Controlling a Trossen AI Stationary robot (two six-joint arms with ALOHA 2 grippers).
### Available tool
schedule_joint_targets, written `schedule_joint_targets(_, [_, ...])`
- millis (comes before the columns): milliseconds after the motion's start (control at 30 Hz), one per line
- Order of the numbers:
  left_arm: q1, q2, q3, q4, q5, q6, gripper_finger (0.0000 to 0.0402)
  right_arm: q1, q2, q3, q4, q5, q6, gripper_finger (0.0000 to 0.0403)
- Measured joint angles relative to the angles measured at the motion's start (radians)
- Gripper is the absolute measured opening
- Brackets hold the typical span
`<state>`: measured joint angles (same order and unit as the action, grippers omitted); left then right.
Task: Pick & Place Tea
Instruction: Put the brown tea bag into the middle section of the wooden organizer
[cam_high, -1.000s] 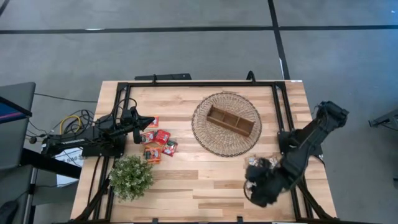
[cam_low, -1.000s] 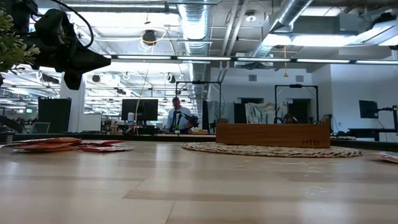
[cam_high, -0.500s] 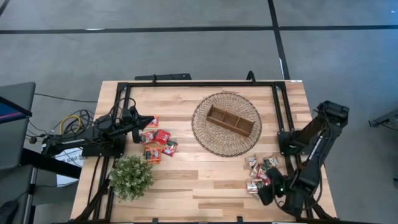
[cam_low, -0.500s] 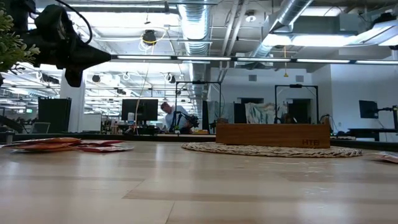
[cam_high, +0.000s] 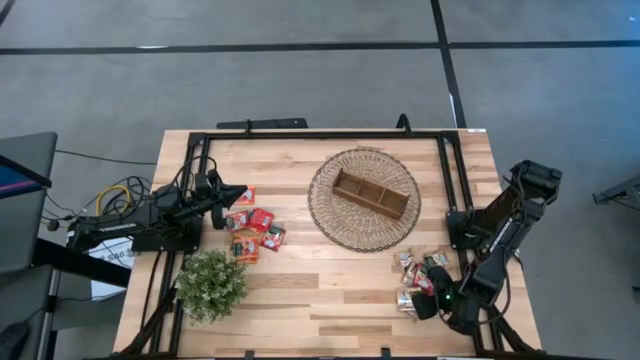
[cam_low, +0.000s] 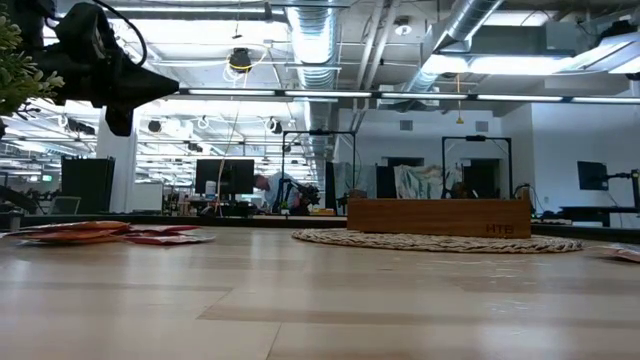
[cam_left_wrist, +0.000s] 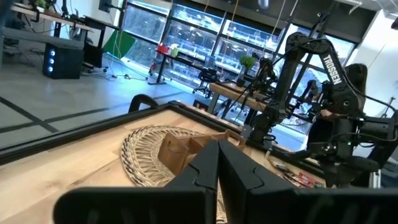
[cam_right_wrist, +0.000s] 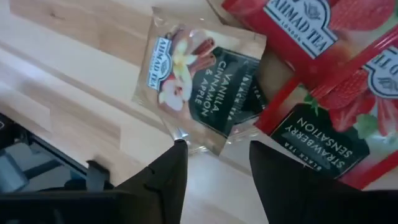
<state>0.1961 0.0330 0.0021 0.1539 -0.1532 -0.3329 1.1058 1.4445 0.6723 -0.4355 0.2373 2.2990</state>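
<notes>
Tea sachets lie flat in two loose piles on the wooden table: red and orange ones at the left (cam_high: 255, 231), and red and green-and-white ones near the right front (cam_high: 420, 272). My right gripper (cam_high: 428, 301) hangs over the right pile's near edge, pointing steeply down and open. Its fingers (cam_right_wrist: 169, 175) stand on either side of a corner of a green-and-white vanilla sachet (cam_right_wrist: 198, 92), with red strawberry sachets (cam_right_wrist: 323, 121) beside it. My left gripper (cam_high: 238, 193) is shut and level above the left pile (cam_low: 100, 233).
A wooden three-compartment tray (cam_high: 371, 193) stands on a round woven mat (cam_high: 330, 215) at the table's middle far side. A potted plant (cam_high: 211, 284) stands near the left front. A black frame (cam_high: 320, 134) runs round the table's edge. Bare wood lies between the piles.
My right gripper has sunk toward the table over the right pile of sachets, and its wrist has rolled. The sachets lie where they were.
</notes>
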Motion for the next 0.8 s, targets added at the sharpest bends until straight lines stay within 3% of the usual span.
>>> schedule_joint_targets(433, [0.0, 0.0, 0.0, -0.001, 0.0, -0.084, 0.0, -0.008, 0.0, -0.105, 0.113, 0.093, -0.005, 0.0145])
schedule_joint_targets(800, [0.0, 0.0, 0.0, -0.002, 0.0, -0.086, 0.0, -0.037, 0.0, -0.127, 0.229, 0.152, -0.178, 0.001])
